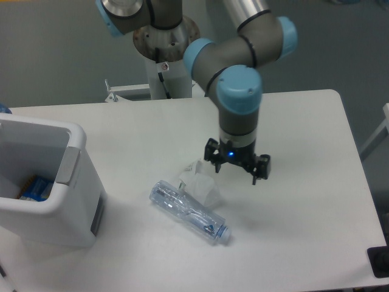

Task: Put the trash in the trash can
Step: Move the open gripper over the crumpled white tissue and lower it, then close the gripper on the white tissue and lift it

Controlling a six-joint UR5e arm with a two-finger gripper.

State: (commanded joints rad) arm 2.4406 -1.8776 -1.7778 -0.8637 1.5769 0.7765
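Nearest the camera, the plastic bottle [189,212] lies on its side on the white table [316,201], its pale blue cap [223,233] pointing toward the front edge. Touching its far side sits the crumpled paper wad [199,181]; both pieces of trash are outside the bin. To the left, well apart from them, stands the trash can [45,182] with its mouth open upward (something blue and brown already lies inside).

Just beyond the wad and slightly to its right, the gripper [234,168] hangs above the table, fingers spread and nothing between them. It touches neither piece.

By the look of it, the step in hand is the approach to a first pickup, most likely the wad, which is nearer the fingers. The next move calls for centring over the wad, descending so the fingers straddle it without nudging the bottle, and closing. Behind, the arm's base column [166,55] rises at the table's far edge.
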